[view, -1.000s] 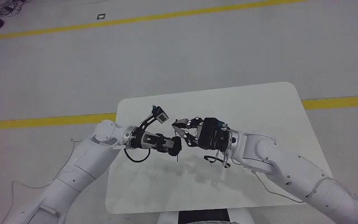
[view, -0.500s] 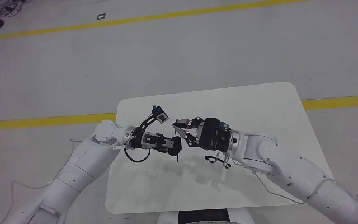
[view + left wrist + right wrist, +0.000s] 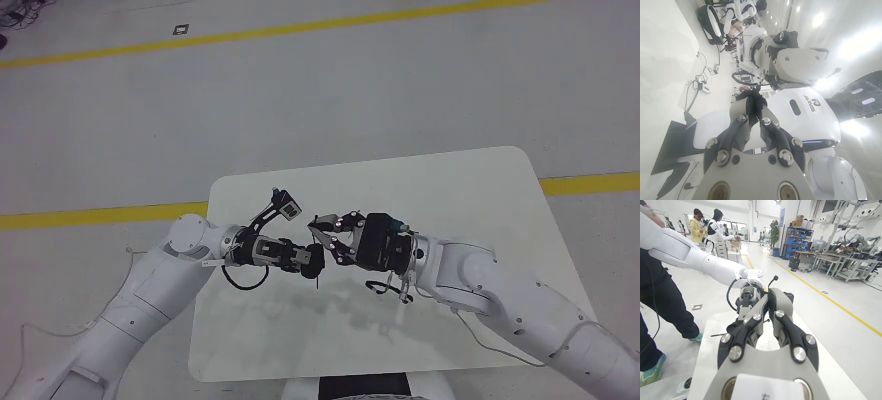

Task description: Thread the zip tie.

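Now — left pincer (image 3: 753,108) nips zip tie (image 3: 775,277) | right pincer (image 3: 768,303) clamps head-end, plain wrist-side

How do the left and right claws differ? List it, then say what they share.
1. The left claw reaches in from the left side of the table, the right claw from its right, tips facing.
2. An end of the zip tie curves up past the right claw's tips; its thin tail hangs below the left claw.
Shared: both look shut on the zip tie, above the table.
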Available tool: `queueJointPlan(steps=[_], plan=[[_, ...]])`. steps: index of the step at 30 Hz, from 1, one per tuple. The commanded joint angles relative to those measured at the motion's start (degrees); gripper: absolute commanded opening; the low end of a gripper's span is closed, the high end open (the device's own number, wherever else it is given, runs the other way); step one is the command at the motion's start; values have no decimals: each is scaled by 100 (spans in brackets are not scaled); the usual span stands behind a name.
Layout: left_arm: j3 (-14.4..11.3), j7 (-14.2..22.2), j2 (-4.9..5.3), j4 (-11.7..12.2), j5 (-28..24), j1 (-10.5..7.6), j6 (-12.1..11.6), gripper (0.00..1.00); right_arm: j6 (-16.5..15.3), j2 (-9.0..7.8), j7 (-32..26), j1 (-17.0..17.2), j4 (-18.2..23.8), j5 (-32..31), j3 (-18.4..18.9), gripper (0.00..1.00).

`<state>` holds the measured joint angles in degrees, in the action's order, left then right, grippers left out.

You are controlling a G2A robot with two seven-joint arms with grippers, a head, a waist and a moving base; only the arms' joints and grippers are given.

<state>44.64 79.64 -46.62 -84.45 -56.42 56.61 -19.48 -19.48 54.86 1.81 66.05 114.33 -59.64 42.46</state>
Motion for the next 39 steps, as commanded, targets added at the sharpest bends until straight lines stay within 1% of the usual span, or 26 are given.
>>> queueJointPlan(steps=[1, 20, 39], plan=[[0, 0, 0, 0, 0, 0, 0, 0, 0, 2, -1, -7, -5, 4, -7, 0], [0, 0, 0, 0, 0, 0, 0, 0, 0, 38, 4, -138, -128, 27, -142, 0], [0, 0, 0, 0, 0, 0, 0, 0, 0, 0, 36, -117, -143, 43, -91, 0]])
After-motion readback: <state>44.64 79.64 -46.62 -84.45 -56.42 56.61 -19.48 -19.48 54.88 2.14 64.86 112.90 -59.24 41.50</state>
